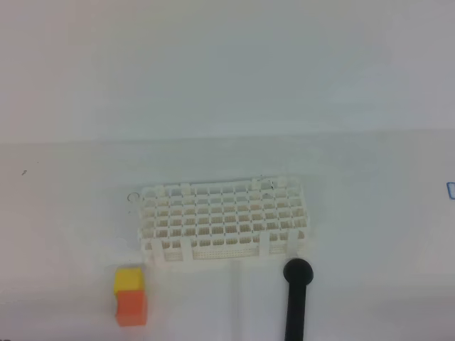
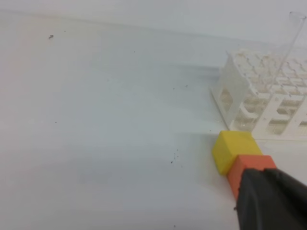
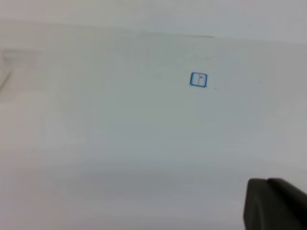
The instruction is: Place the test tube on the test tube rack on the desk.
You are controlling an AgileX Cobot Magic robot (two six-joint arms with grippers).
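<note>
Both grippers are clenched and empty: the left gripper point(image 2: 268, 201) low by the yellow-and-orange block point(image 1: 130, 296), the right gripper point(image 3: 276, 203) over bare desk point(image 1: 370, 213). The test tube point(image 2: 288, 45) seems to stand tilted in the test tube rack point(image 1: 222, 220). I'd check that it is seated, minding the black knobbed rod point(image 1: 297, 295) just beside the rack.

We see the rack point(image 1: 222, 222) on the desk point(image 1: 227, 163), a yellow-and-orange block point(image 1: 130, 296) near its front left corner, a black knobbed rod point(image 1: 297, 298) front right.
</note>
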